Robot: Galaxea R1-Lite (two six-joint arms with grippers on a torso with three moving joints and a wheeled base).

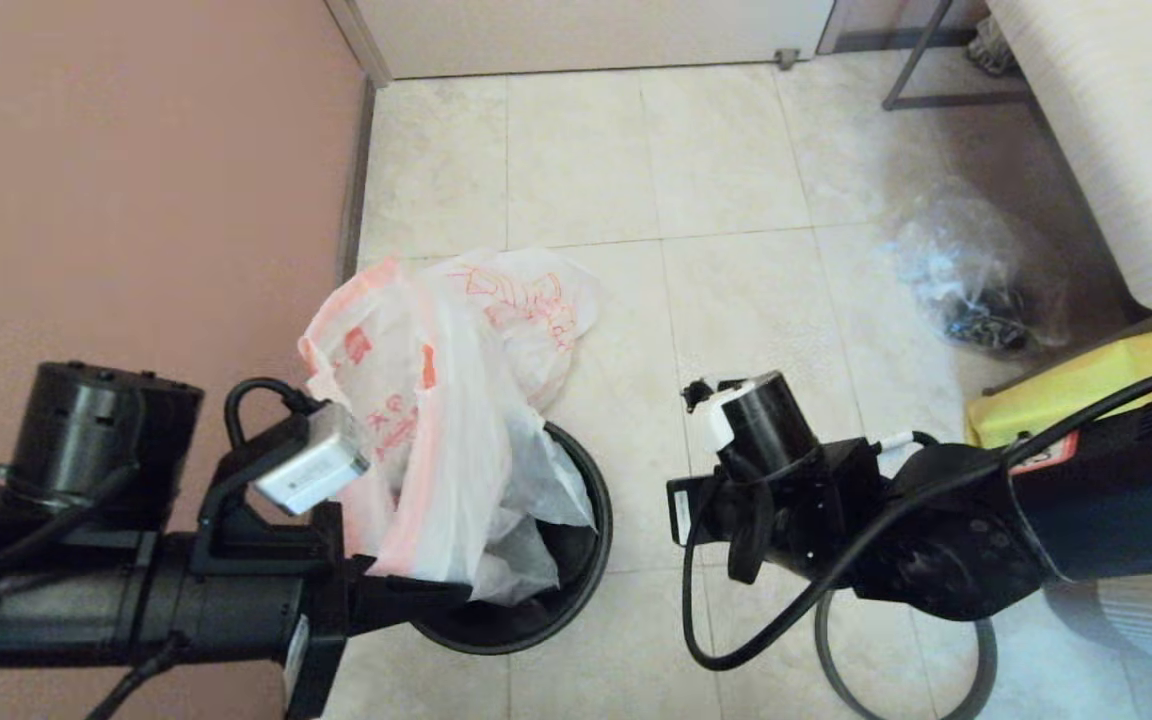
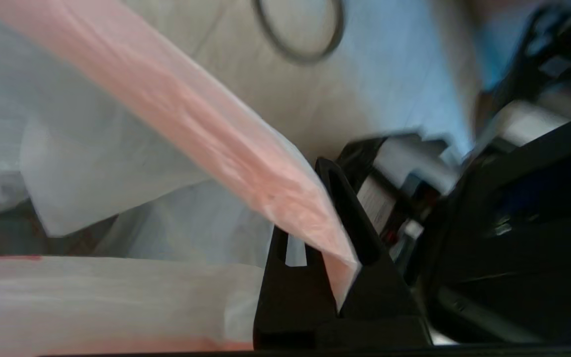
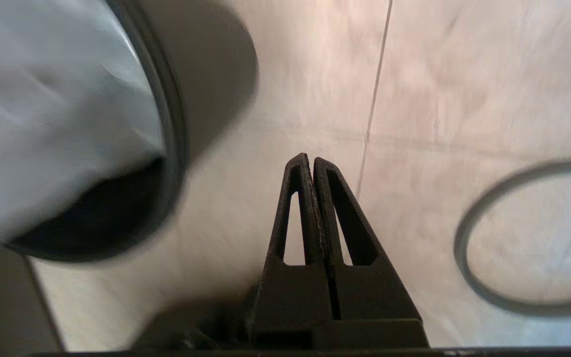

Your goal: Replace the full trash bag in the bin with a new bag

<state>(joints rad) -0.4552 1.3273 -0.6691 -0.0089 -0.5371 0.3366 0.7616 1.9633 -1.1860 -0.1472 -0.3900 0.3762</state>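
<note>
The dark round bin (image 1: 591,520) (image 3: 172,148) stands on the tiled floor near the wall. My left gripper (image 2: 317,198) is shut on the orange-pink band of the new bag (image 1: 436,440) (image 2: 206,129) and holds it over the bin, its lower part hanging inside. In the head view the left fingers show in front of that plastic. The full trash bag (image 1: 526,295), white with red drawings, lies just beyond the bin, partly hidden by the new bag. My right gripper (image 3: 311,159) is shut on nothing, low over the floor to the right of the bin.
A thin grey hoop (image 1: 833,665) (image 3: 464,238) (image 2: 298,57) lies on the floor under my right arm. A crinkled clear bag (image 1: 966,270) and a yellow bag (image 1: 1086,380) sit at the right. The pink wall (image 1: 136,180) runs close on the left.
</note>
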